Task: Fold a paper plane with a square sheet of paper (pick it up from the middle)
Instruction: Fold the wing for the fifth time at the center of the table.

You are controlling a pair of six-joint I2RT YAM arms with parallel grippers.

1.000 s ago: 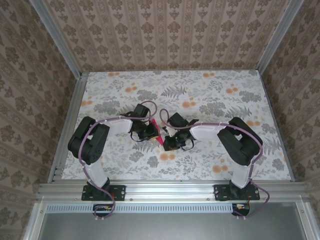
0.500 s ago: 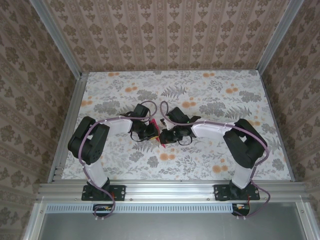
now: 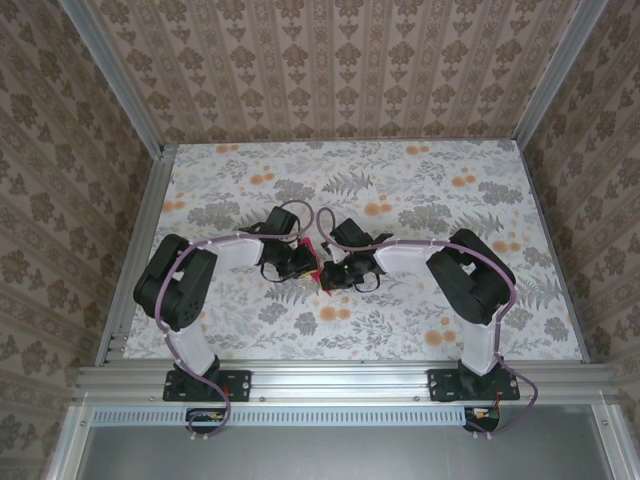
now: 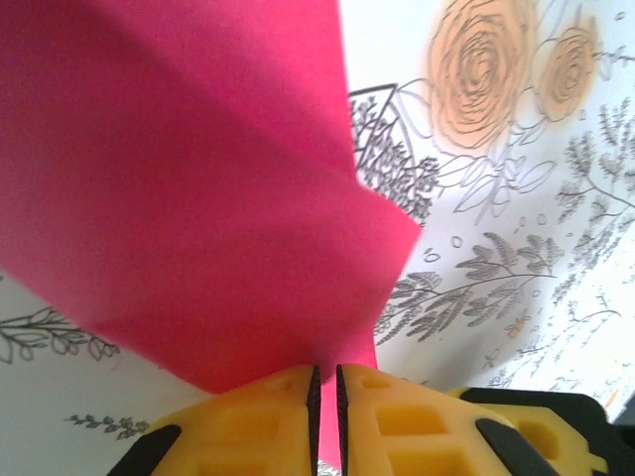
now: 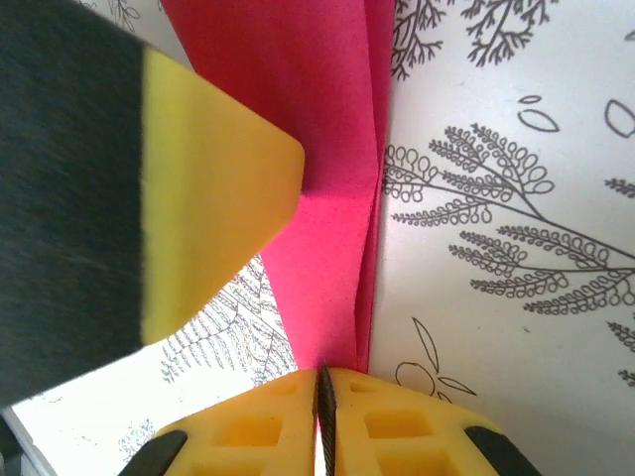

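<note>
- The floral table [image 3: 430,200] is your work surface. The action sits near its centre, a touch toward 6 o'clock in the overhead view.
- The sheet of paper [image 3: 321,270], already part-folded into a narrow pink strip, appears to be pressed down on the table by the two claws.
- Your left gripper [image 4: 327,382] reaches it from 9 o'clock, jaws pinched together on the sheet, which fans away toward 11 o'clock.
- Your right gripper [image 5: 322,382] reaches it from 3 o'clock, its shut tips pressing down on the sheet's layered edge.
- You look to be setting a crease, so hold the sheet down with the left claw and slide the right's shut tips along the fold; the paper should press flat without tearing.
- The left claw's yellow fingertip [image 5: 218,198] touches the paper at 9 o'clock in the right wrist view, so mind that the pads don't collide.
</note>
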